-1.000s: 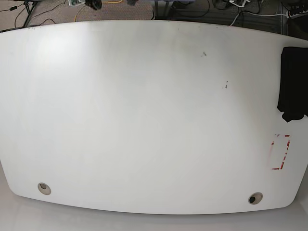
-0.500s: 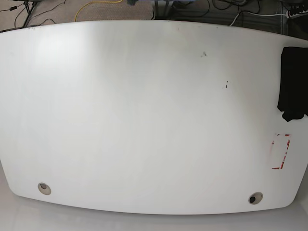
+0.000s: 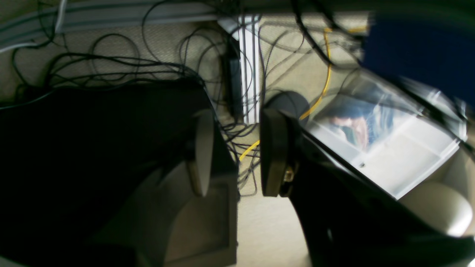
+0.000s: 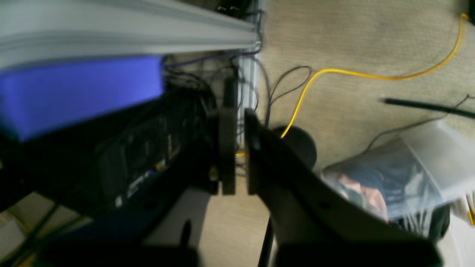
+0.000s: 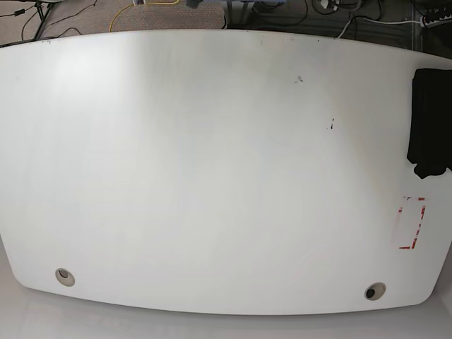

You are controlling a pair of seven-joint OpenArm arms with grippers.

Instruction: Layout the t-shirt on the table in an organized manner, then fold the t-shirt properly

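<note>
T-shirt (image 5: 429, 121) cut off by right edge of base view; print not visible, fold state unclear. Both arms out of base view. Blurred blue block (image 4: 79, 91) in right wrist view, unidentifiable. Clear bin (image 3: 386, 137) contents smeared, unreadable. Dark mass (image 3: 92, 155) left of left wrist view, too dim to identify.

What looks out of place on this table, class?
The t-shirt lies bunched at the table's right edge in the base view, partly out of frame, not laid out flat. Neither claw is near it; both wrist views show floor, cables and other clutter.
</note>
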